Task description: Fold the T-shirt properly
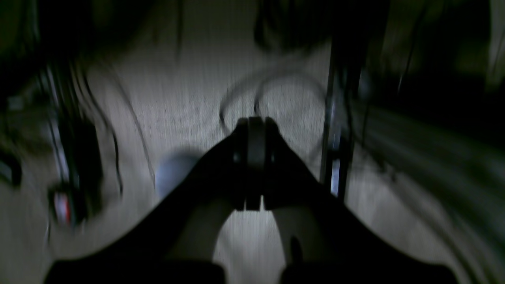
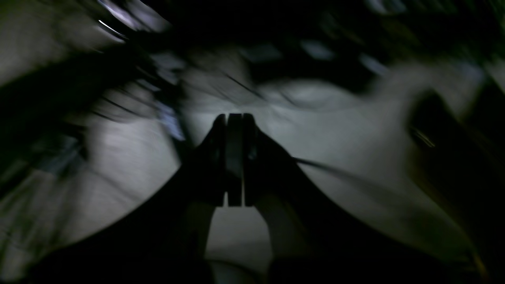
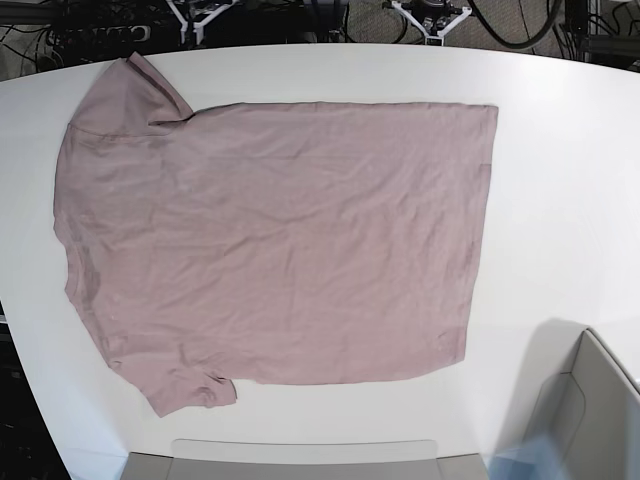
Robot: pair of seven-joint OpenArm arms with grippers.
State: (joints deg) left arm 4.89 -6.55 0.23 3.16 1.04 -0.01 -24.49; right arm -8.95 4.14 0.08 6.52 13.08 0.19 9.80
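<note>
The dusty-pink T-shirt (image 3: 280, 240) lies spread flat on the white table (image 3: 560, 180) in the base view. Its collar end points left, its hem right, with one sleeve at the top left and the other at the bottom left. Both grippers show at the top edge of the base view. In the left wrist view my left gripper (image 1: 256, 123) is shut, with nothing between its fingers, over a dim, blurred floor. In the right wrist view my right gripper (image 2: 235, 118) is likewise shut and empty, against dark, smeared surroundings. The T-shirt is in neither wrist view.
A grey panel (image 3: 300, 458) runs along the table's near edge, and a grey box-like shape (image 3: 590, 400) stands at the near right corner. Dark stands and cables (image 3: 430, 15) line the far edge. Cables and a dark post (image 1: 335, 130) blur past the left wrist.
</note>
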